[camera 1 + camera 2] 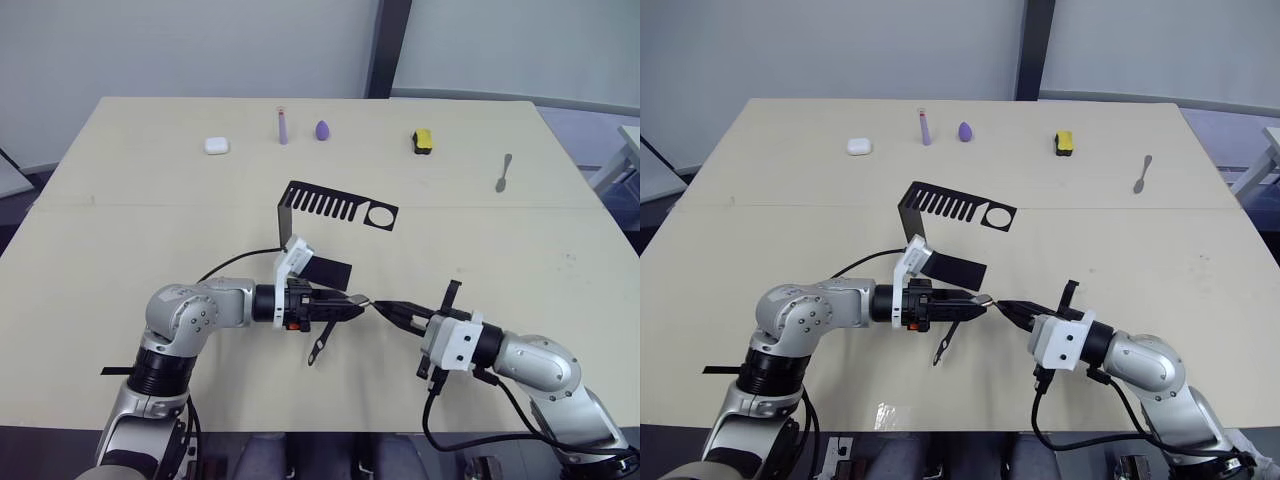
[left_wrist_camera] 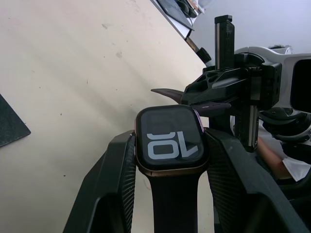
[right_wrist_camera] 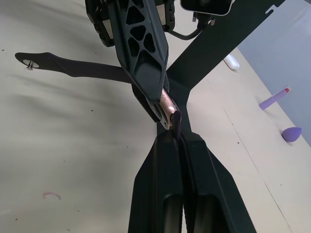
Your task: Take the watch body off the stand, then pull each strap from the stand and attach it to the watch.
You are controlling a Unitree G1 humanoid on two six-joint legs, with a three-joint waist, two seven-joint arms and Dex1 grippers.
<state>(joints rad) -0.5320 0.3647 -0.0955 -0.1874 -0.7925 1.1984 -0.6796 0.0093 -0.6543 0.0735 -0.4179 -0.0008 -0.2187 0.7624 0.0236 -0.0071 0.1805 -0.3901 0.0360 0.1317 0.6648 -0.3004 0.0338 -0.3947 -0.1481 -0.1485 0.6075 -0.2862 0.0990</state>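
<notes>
Both arms have silver-grey rounded housings with black joint rings. White wrist blocks precede each black two-fingered gripper: left gripper [image 1: 352,303], right gripper [image 1: 392,309]. Black cables trail behind.

The strap [image 3: 179,121] in the right gripper [image 3: 178,138] is mostly hidden between its fingers. The other strap [image 2: 167,204] runs off the picture's edge. The watch [image 1: 358,299] is too small to make out from the head.
</notes>
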